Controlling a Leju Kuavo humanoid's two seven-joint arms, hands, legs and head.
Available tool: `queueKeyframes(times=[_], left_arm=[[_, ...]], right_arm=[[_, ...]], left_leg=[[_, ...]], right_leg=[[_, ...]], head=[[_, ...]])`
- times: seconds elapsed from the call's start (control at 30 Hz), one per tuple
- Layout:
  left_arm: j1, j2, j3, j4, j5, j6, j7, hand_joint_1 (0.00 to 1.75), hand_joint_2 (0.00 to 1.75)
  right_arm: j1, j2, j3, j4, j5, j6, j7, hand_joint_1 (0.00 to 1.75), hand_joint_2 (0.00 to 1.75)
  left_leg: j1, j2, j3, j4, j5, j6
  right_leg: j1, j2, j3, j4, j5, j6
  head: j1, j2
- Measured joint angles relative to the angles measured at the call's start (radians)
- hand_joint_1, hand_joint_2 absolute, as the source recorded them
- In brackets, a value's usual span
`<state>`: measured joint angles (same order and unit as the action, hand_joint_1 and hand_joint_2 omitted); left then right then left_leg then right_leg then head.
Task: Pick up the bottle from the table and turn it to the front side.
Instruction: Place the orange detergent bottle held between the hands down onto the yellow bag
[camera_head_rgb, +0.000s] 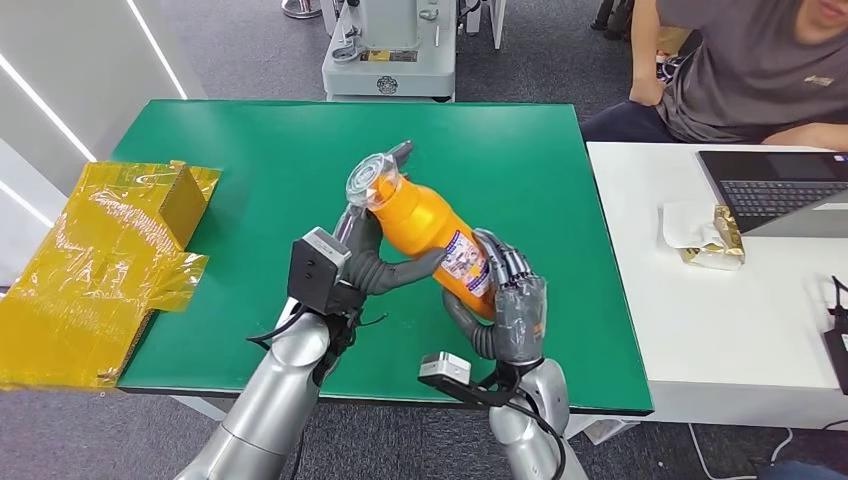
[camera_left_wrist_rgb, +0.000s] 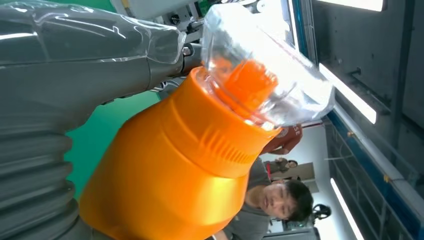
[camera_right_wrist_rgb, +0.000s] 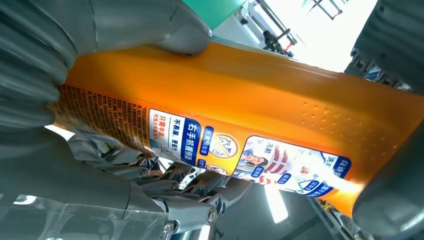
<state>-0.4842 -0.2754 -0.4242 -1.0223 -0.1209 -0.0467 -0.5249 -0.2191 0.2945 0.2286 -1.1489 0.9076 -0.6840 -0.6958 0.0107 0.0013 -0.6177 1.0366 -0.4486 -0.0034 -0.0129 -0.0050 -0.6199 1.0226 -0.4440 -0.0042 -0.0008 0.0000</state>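
Note:
An orange bottle (camera_head_rgb: 425, 225) with a clear cap (camera_head_rgb: 372, 181) is held tilted above the green table (camera_head_rgb: 250, 150), cap pointing away from me. My left hand (camera_head_rgb: 368, 262) grips its upper body, thumb across the front. My right hand (camera_head_rgb: 510, 300) grips the lower end over the printed label (camera_head_rgb: 468, 262). Close up, the left wrist view shows the orange shoulder (camera_left_wrist_rgb: 190, 150) and clear cap (camera_left_wrist_rgb: 265, 75) beside the left hand (camera_left_wrist_rgb: 75, 60). In the right wrist view the label (camera_right_wrist_rgb: 240, 155) faces the camera, with the right hand (camera_right_wrist_rgb: 60, 75) wrapped around the bottle (camera_right_wrist_rgb: 250, 90).
Crumpled yellow wrapping (camera_head_rgb: 100, 260) lies over the table's left edge. A white desk (camera_head_rgb: 720, 300) to the right carries a laptop (camera_head_rgb: 780, 190) and a small packet (camera_head_rgb: 712, 240). A seated person (camera_head_rgb: 750, 70) is at the far right. A grey machine base (camera_head_rgb: 390, 50) stands behind the table.

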Motion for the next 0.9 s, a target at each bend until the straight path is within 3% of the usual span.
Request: queueKeyframes(times=[0.33,0.37,0.47,0.5,0.9], left_arm=[[0.000,0.000,0.001,0.008,0.003,0.002,0.000,0.00,1.75],[0.000,0.000,0.001,0.010,0.003,0.002,0.000,0.16,1.75],[0.000,0.000,0.001,0.017,0.003,0.002,0.000,1.45,1.75],[0.000,0.000,0.001,0.019,0.003,0.002,0.000,1.73,1.75],[0.000,0.000,0.001,0.036,0.003,-0.009,-0.003,1.75,1.75]], right_arm=[[-0.017,0.003,0.012,0.050,0.003,0.000,0.000,1.75,1.75],[-0.019,0.003,0.012,0.055,0.004,0.000,0.000,1.75,1.75],[-0.023,0.004,0.012,0.067,0.006,0.000,0.002,1.75,1.75],[-0.024,0.004,0.012,0.070,0.006,0.000,0.002,1.75,1.75],[-0.026,0.005,0.011,0.079,0.006,0.000,0.005,1.75,1.75]], left_leg=[[0.000,0.000,0.000,0.000,0.000,0.000],[0.000,0.000,0.000,0.000,0.000,0.000],[0.000,0.000,0.000,0.000,0.000,0.000],[0.000,0.000,0.000,0.000,0.000,0.000],[0.000,0.000,0.000,0.000,0.000,0.000]], right_leg=[[0.000,0.000,0.000,0.000,0.000,0.000],[0.000,0.000,0.000,0.000,0.000,0.000],[0.000,0.000,0.000,0.000,0.000,0.000],[0.000,0.000,0.000,0.000,0.000,0.000],[0.000,0.000,0.000,0.000,0.000,0.000]], head=[[0.000,0.000],[0.000,0.000],[0.000,0.000],[0.000,0.000],[0.000,0.000]])
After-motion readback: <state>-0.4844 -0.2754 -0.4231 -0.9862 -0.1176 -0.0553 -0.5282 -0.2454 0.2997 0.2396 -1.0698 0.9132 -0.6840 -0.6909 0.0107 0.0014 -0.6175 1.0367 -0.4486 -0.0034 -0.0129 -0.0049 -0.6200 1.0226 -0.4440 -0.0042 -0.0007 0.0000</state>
